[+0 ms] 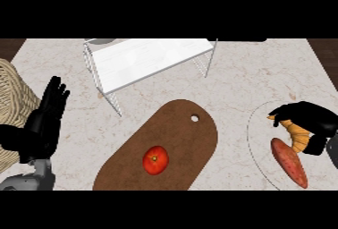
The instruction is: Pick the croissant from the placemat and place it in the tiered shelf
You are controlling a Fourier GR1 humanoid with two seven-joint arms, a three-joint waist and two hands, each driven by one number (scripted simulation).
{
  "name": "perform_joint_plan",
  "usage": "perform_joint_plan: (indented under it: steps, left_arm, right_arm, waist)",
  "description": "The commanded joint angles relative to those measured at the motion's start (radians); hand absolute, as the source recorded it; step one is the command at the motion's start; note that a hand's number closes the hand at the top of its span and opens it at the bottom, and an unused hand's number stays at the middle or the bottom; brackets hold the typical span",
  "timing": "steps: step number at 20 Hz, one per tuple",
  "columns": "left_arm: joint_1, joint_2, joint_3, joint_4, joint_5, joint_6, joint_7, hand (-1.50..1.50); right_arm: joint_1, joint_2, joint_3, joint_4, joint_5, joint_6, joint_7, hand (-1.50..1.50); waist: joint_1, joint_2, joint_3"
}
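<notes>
The golden-brown croissant [297,136] lies on a pale, nearly see-through placemat [259,141] at the right. My right hand [309,117] is over it with fingers and thumb curled round its upper end, hiding part of it. The white wire tiered shelf [146,57] stands at the back centre, its top level bare. At the left edge my left hand [44,117] rests open, fingers pointing up.
A reddish sweet potato [289,163] lies on the placemat right beside the croissant. A brown cutting board [168,143] with a tomato [155,159] fills the middle. A woven basket [12,96] sits at the far left.
</notes>
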Motion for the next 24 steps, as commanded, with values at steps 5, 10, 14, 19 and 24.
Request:
perform_joint_plan:
  steps: [5,10,14,19,24]
  left_arm:
    - [0.009,-0.026,-0.004,-0.005,-0.027,0.011,-0.005,0.0]
    - [0.0,-0.004,0.002,-0.018,-0.014,-0.006,0.023,0.0]
    - [0.002,0.0,0.008,-0.017,0.004,-0.022,0.033,0.0]
    - [-0.001,-0.008,0.005,0.001,-0.008,-0.017,0.005,0.0]
    - [0.003,-0.027,-0.014,-0.009,-0.022,-0.002,0.026,0.0]
  right_arm:
    - [-0.009,0.24,0.069,-0.119,0.072,0.011,0.244,1.5]
    - [-0.001,0.557,0.146,-0.166,0.133,0.067,0.557,1.5]
    - [0.018,0.585,0.235,-0.289,0.053,0.113,0.724,1.5]
    - [0.054,0.59,0.378,-0.461,-0.168,0.161,0.919,1.5]
    - [0.03,0.593,0.446,-0.705,-0.401,0.055,1.166,1.5]
  waist:
    - [-0.013,-0.001,0.006]
    - [0.004,-0.008,0.004]
    - [0.015,-0.007,0.007]
    - [0.017,-0.005,0.008]
    - [0.011,-0.006,0.008]
